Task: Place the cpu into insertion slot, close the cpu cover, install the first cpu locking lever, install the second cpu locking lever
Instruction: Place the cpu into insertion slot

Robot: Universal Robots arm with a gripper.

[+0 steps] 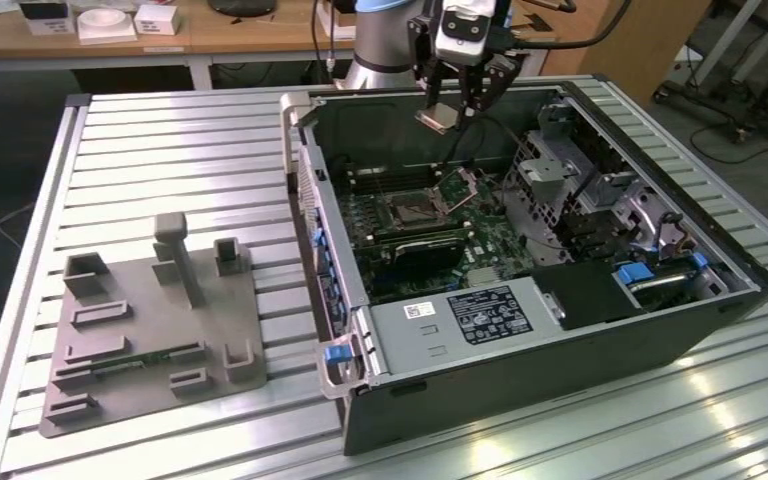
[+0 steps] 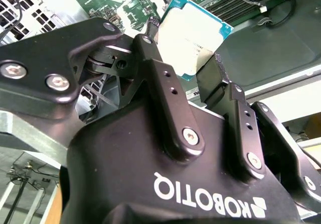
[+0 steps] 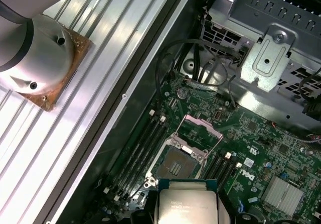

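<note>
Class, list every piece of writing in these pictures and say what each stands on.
On the hand: maker's name in white capitals, upside down.
On the cpu it grips: faint print, too blurred to read.
On the grey box: white label and black label, too small to read.

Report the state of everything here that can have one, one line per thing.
cpu, gripped and held in the air over the open case, not yet seated
gripper, shut on the cpu
insertion slot, uncovered and empty
cpu cover, swung up, open
computer case, open, boards exposed
</note>
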